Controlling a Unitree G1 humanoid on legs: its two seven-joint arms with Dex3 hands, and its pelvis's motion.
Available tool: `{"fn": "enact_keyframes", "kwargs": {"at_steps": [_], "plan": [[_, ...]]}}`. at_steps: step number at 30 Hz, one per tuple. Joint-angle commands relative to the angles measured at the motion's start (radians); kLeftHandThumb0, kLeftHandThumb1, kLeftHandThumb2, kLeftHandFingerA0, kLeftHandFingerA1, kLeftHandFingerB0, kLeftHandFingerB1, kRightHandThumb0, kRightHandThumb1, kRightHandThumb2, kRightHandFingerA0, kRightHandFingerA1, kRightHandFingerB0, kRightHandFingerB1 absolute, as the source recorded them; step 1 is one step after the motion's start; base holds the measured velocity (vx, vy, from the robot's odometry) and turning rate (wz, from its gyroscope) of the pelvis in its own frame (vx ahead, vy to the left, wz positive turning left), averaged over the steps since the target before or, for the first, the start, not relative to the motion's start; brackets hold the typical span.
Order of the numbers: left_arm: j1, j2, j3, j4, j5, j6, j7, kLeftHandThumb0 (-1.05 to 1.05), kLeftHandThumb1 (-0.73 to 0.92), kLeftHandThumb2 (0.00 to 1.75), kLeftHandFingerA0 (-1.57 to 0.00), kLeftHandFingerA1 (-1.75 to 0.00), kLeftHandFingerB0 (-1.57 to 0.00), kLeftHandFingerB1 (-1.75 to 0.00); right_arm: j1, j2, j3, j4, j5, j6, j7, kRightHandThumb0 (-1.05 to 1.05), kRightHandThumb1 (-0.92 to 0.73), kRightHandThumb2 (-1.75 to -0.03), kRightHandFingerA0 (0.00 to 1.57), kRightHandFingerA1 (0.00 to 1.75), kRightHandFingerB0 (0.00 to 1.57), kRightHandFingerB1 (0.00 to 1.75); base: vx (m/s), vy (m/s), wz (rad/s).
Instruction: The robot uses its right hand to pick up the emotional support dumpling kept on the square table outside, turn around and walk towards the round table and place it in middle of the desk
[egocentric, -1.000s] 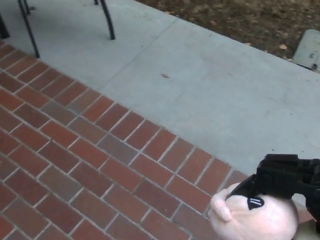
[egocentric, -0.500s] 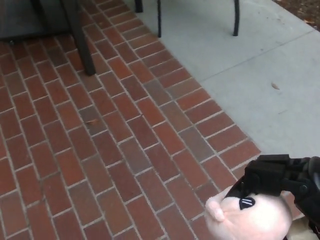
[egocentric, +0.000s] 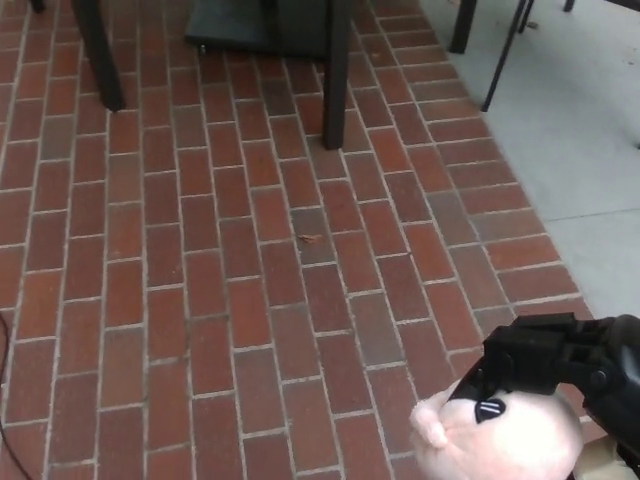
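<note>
Above red bricks, right robot hand (egocentric: 560, 360) gripping dumpling (egocentric: 500, 440)

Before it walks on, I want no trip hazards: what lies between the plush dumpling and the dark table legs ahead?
In the head view, only brick paving and one small dry leaf lie between the dumpling and the table legs.

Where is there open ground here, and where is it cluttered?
The brick paving lies bare from the dark furniture legs at the top down to the bottom edge, apart from a small leaf and a thin dark cable at the left edge. The concrete at right is open too. The bottom right is crowded: the right hand holds the plush dumpling.
</note>
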Motion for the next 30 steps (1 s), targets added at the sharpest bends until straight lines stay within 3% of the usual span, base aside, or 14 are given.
{"fn": "enact_keyframes", "kwargs": {"at_steps": [1, 2, 3, 7, 8, 10, 11, 13, 18, 19, 24, 30], "plan": [[-0.026, -0.002, 0.01, -0.015, -0.016, -0.095, -0.005, -0.11, 0.46, 1.02, -1.01, -1.08, -0.89, -0.82, -0.007, -0.019, -0.008, 0.001, -0.004, 0.027, 0.028, -0.14, -0.58, -0.99, 0.94, 1.42, 0.9, 1.11, 0.18, -0.047, 0.55], [-0.026, -0.002, 0.01, -0.015, -0.015, -0.096, -0.006, -0.11, 0.46, 1.02, -1.01, -1.08, -0.89, -0.82, -0.007, -0.019, -0.008, 0.0, -0.003, 0.028, 0.028, -0.14, -0.58, -0.99, 0.94, 1.42, 0.9, 1.11, 0.23, -0.07, 0.49], [-0.026, -0.004, 0.008, -0.018, -0.012, -0.108, -0.009, 0.01, 0.38, 1.32, -0.97, -1.12, -0.94, -0.83, -0.003, -0.023, -0.01, -0.003, 0.0, 0.036, 0.034, -0.15, -0.6, -0.97, 0.92, 1.43, 0.9, 1.09, 0.19, -0.15, 0.6], [-0.025, -0.009, 0.004, -0.024, -0.007, -0.127, -0.012, 0.01, 0.38, 1.32, -0.97, -1.12, -0.94, -0.83, 0.004, -0.032, -0.011, -0.009, 0.006, 0.051, 0.043, -0.15, -0.6, -0.97, 0.92, 1.43, 0.9, 1.09, 0.25, -0.197, 0.01], [-0.029, -0.011, 0.007, -0.024, -0.01, -0.129, -0.011, -0.07, 0.47, 1.19, -1.03, -1.12, -0.95, -0.86, 0.002, -0.034, -0.014, -0.007, 0.002, 0.048, 0.041, -0.14, -0.59, -0.97, 0.9, 1.48, 0.87, 1.18, 0.32, -0.178, 0.11], [-0.03, -0.012, 0.009, -0.024, -0.011, -0.131, -0.01, -0.07, 0.47, 1.19, -1.03, -1.12, -0.95, -0.86, 0.002, -0.034, -0.015, -0.007, 0.0, 0.047, 0.041, -0.14, -0.59, -0.97, 0.9, 1.48, 0.87, 1.18, 0.25, -0.11, 0.23], [-0.031, -0.017, 0.015, -0.025, -0.018, -0.146, -0.019, -0.06, 0.37, 1.35, -1.08, -1.17, -1.02, -0.87, -0.002, -0.034, -0.015, -0.005, 0.002, 0.049, 0.042, -0.19, -0.59, -0.96, 0.92, 1.48, 0.88, 1.22, 0.19, 0.003, 0.27], [-0.032, -0.022, 0.022, -0.028, -0.026, -0.165, -0.029, -0.06, 0.37, 1.35, -1.08, -1.17, -1.02, -0.87, -0.006, -0.035, -0.014, -0.001, 0.004, 0.05, 0.044, -0.19, -0.59, -0.96, 0.92, 1.48, 0.88, 1.22, 0.25, -0.016, 0.16], [-0.032, -0.023, 0.023, -0.026, -0.019, -0.175, -0.027, -0.07, 0.37, 1.33, -1.07, -1.17, -1.02, -0.87, -0.007, -0.035, -0.013, -0.003, 0.006, 0.053, 0.045, -0.15, -0.6, -0.96, 0.9, 1.48, 0.87, 1.17, 0.27, 0.073, 0.08], [-0.031, -0.025, 0.023, -0.025, -0.019, -0.174, -0.029, -0.05, 0.41, 1.3, -1.07, -1.15, -0.99, -0.87, -0.014, -0.035, -0.016, -0.001, 0.013, 0.075, 0.051, -0.15, -0.61, -0.97, 0.93, 1.4, 0.92, 1.01, 0.32, 0.168, 0.11], [-0.026, -0.026, 0.018, -0.017, -0.011, -0.169, -0.025, -0.02, 0.38, 1.34, -1.05, -1.15, -1.0, -0.84, -0.031, -0.036, -0.028, 0.011, 0.022, 0.099, 0.055, -0.14, -0.61, -0.96, 0.92, 1.44, 0.92, 1.03, 0.48, 0.138, 0.22], [-0.022, -0.026, 0.021, -0.015, -0.013, -0.17, -0.025, -0.05, 0.4, 1.25, -1.09, -1.2, -1.0, -0.85, -0.064, -0.042, -0.047, 0.05, 0.024, 0.08, 0.053, -0.16, -0.61, -0.95, 0.91, 1.44, 0.92, 1.01, 0.41, 0.074, 0.2]]}}
